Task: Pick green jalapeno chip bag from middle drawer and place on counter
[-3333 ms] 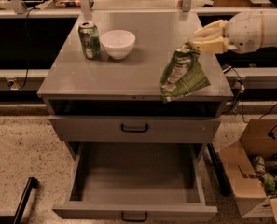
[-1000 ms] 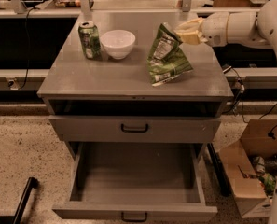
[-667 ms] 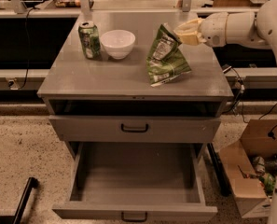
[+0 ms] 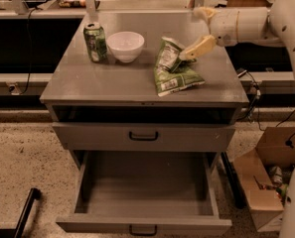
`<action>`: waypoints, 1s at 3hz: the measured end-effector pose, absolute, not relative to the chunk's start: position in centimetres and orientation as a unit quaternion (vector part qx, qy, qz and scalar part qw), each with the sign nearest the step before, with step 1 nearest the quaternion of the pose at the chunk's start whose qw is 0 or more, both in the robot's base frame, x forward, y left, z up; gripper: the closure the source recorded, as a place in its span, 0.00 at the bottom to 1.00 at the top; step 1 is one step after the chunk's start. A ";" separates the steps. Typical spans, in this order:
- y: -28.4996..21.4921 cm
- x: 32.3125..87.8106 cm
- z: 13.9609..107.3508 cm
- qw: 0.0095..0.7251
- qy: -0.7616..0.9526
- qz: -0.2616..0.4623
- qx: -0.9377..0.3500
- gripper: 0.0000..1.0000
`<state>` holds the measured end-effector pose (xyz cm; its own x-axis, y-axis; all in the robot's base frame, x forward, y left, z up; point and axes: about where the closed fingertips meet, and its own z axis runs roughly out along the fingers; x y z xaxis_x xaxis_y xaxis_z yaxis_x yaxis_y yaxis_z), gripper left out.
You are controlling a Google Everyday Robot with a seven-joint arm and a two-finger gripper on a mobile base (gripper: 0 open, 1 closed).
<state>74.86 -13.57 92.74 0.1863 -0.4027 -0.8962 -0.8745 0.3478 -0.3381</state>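
The green jalapeno chip bag [image 4: 176,69] sits crumpled on the grey bench [image 4: 112,83], right of centre. The gripper [image 4: 190,33] hangs at its upper right, jaws spread and pinching nothing, the lower finger right at the bag's top edge. Off to the left stands a white bowl [image 4: 125,45] with a green drink can [image 4: 95,42] just beside it. Below, the middle drawer [image 4: 144,195] gapes open. A cardboard box [image 4: 263,182] stands on the floor to the right.
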 end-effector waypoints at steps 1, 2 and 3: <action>-13.4 74.1 94.8 0.570 0.569 0.187 -0.562 0.00; -15.0 73.5 97.2 0.598 0.540 0.155 -0.572 0.00; -14.5 72.6 100.1 0.576 0.536 0.115 -0.607 0.00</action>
